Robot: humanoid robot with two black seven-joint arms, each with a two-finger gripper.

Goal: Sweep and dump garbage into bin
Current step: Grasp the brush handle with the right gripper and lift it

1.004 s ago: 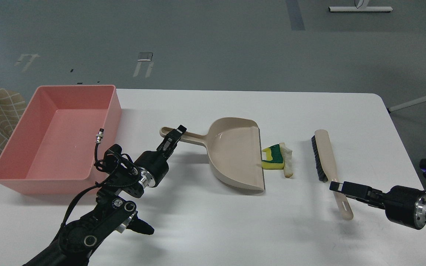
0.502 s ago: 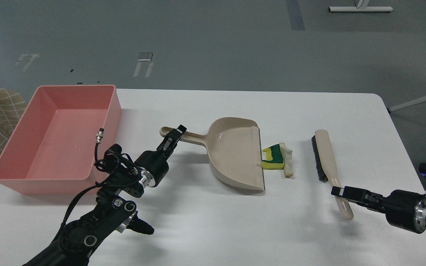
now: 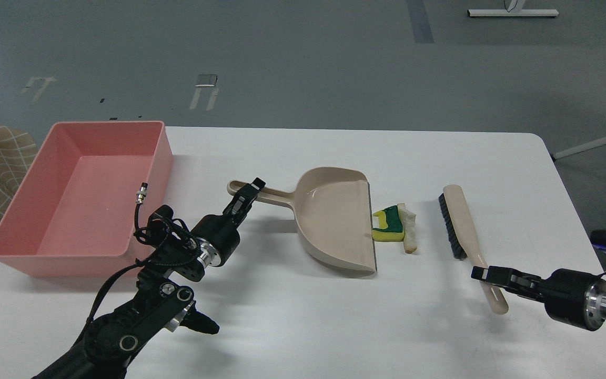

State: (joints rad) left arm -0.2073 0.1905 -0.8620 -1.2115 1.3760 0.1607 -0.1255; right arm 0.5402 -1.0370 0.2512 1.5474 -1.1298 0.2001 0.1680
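Beige plastic on both sides of the job: our left gripper (image 3: 250,190) pins the dustpan (image 3: 334,221) by its handle near the middle of the table (image 3: 334,326), mouth turned toward the right edge so the garbage (image 3: 395,227), lying right at its lip, can be pushed straight in, while our right gripper (image 3: 484,273) meets the brush (image 3: 466,237) at its handle toward the right edge. We judge both grips closed on their handles, though the fingers are small and dark, so we cannot tell for sure. Pink and waiting at the far-left corner sits the bin (image 3: 161,158), its inside seemingly bare, and our right arm runs off the frame's edge.
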